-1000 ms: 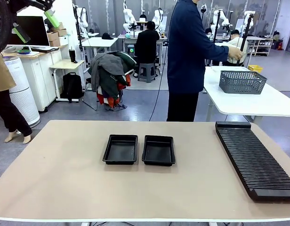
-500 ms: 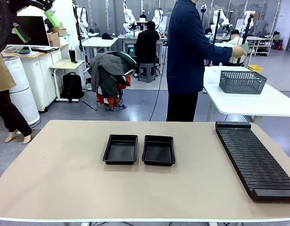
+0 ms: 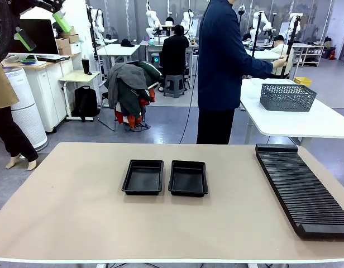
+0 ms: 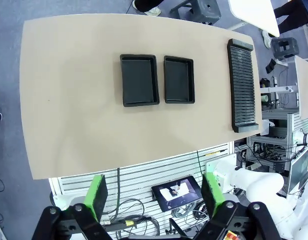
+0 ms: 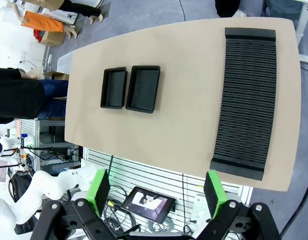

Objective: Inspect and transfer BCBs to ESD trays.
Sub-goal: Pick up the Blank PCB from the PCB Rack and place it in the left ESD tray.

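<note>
The left gripper [image 3: 43, 30] hangs high at the table's [image 3: 71, 212] near side, its jaws spread wide with nothing between them. The right gripper [image 5: 156, 191] is held high too, looking down on the table, jaws equally wide and empty. A person [image 3: 222, 67] stands at the far edge, one hand [image 3: 280, 62] stretched out to the right above a neighbouring white table [image 3: 323, 120] that carries a grey mesh basket [image 3: 287, 96]. A long black ribbed rack [image 3: 303, 190] lies along the right edge. The two ESD trays [image 3: 143, 177] sit side by side mid-table, just left of centre, a narrow gap between them, their floors bare.
</note>
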Action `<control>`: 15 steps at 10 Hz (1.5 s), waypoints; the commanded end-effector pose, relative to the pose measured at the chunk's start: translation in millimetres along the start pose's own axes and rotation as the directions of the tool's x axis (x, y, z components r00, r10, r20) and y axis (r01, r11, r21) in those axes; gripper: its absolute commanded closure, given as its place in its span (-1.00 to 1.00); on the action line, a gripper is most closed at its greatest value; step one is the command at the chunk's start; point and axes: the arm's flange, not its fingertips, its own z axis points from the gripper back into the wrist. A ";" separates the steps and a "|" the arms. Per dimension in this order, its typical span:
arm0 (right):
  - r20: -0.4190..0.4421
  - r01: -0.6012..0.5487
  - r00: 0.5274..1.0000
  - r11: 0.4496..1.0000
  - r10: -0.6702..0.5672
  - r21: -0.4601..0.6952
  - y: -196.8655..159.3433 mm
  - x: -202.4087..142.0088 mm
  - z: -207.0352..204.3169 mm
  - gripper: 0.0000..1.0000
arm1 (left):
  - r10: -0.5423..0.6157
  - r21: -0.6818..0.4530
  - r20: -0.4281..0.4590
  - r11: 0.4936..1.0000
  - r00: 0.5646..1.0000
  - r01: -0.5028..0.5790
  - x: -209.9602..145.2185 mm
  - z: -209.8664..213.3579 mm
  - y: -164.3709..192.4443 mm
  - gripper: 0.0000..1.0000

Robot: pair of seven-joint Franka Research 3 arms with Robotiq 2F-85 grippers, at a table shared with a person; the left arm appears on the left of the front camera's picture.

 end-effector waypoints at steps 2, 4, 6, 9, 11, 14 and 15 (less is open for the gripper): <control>-0.001 0.001 1.000 1.000 -0.001 0.001 -0.4 0.1 -0.2 -1.00 | 0.003 0.000 -0.001 1.000 1.000 -0.003 -0.1 -0.3 0.6 -1.00; -0.001 0.001 1.000 1.000 -0.001 0.001 -0.4 0.1 -0.2 -1.00 | 0.003 0.000 -0.001 1.000 1.000 -0.003 -0.1 -0.3 0.6 -1.00; -0.001 0.001 1.000 1.000 -0.001 0.001 -0.4 0.1 -0.2 -1.00 | 0.003 0.000 -0.001 1.000 1.000 -0.003 -0.1 -0.3 0.6 -1.00; -0.001 0.001 1.000 1.000 -0.001 0.001 -0.4 0.1 -0.2 -1.00 | 0.003 0.000 -0.001 1.000 1.000 -0.003 -0.1 -0.3 0.6 -1.00; -0.001 0.001 1.000 1.000 -0.001 0.001 -0.4 0.1 -0.2 -1.00 | 0.003 0.000 -0.001 1.000 1.000 -0.003 -0.1 -0.3 0.6 -1.00; 0.000 0.000 1.000 1.000 0.000 0.000 0.0 0.0 0.0 -1.00 | 0.040 0.008 0.047 0.999 0.998 -0.041 -1.2 -4.9 2.2 -1.00; -0.005 0.001 1.000 1.000 -0.001 -0.006 0.8 1.7 3.6 -1.00 | 0.045 0.003 0.056 0.999 0.997 -0.045 -1.6 -7.3 3.0 -1.00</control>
